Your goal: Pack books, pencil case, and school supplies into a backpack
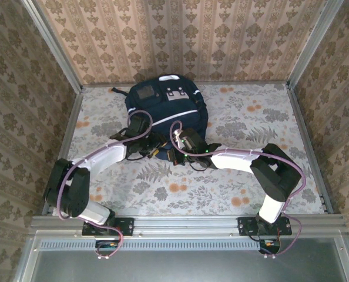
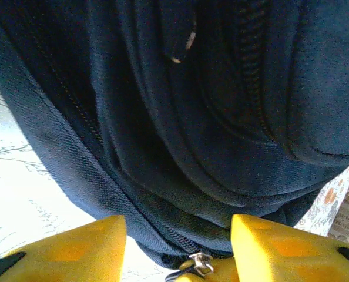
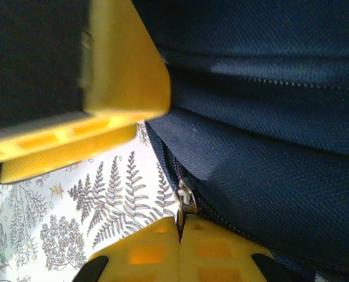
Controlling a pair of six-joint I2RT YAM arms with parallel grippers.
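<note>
The navy backpack (image 1: 168,108) lies at the back middle of the table, front patches up. Both grippers meet at its near edge. My right gripper (image 1: 171,154) (image 3: 180,232) is shut on the metal zipper pull (image 3: 185,197), with the zip running along the fabric edge. My left gripper (image 1: 157,148) (image 2: 177,235) is open. Its yellow fingers (image 2: 86,249) stand apart on either side of the backpack's (image 2: 180,147) lower seam, with the zipper pull (image 2: 199,262) low between them. The books, pencil case and school supplies are out of view.
A floral cloth (image 1: 251,123) covers the table, and patterned walls (image 1: 333,106) close it in on three sides. A metal rail (image 1: 186,223) runs along the near edge. A left finger (image 3: 121,70) hangs close above the right gripper.
</note>
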